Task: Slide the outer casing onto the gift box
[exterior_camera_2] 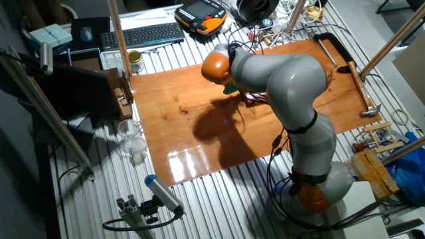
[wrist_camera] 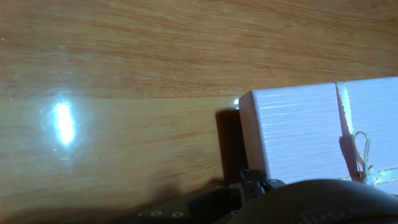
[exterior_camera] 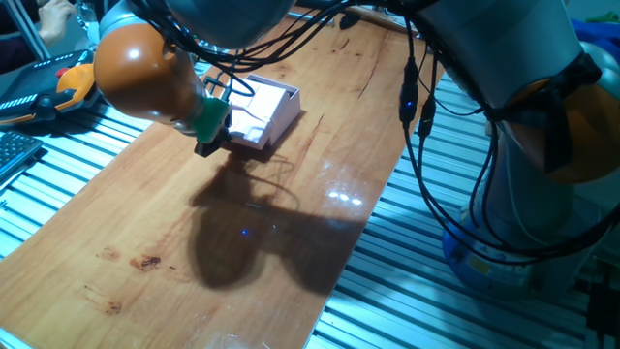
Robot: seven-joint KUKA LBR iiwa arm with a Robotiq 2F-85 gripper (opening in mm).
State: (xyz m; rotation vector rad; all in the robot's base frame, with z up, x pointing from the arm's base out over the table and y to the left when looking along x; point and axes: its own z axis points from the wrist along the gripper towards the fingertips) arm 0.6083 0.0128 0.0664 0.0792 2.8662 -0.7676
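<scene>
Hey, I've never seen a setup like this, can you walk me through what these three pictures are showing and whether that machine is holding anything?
It is one robot arm, grey with orange joints, working at a wooden table. Two pictures come from fixed cameras on different sides of the table; the third comes from a camera on the arm's hand, looking down along its jaws. On the table lies a flat pale pink box with a cream ribbon and small bow, the outer casing. The gripper sits right at the casing's edge, but the arm hides the jaws, so I cannot tell whether it is holding it.

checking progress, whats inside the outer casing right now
The gift box, partly. The outer casing shows its pink top, side and ribbon; the gripper hides its near edge, and the gift box shows at the open far end.
</scene>
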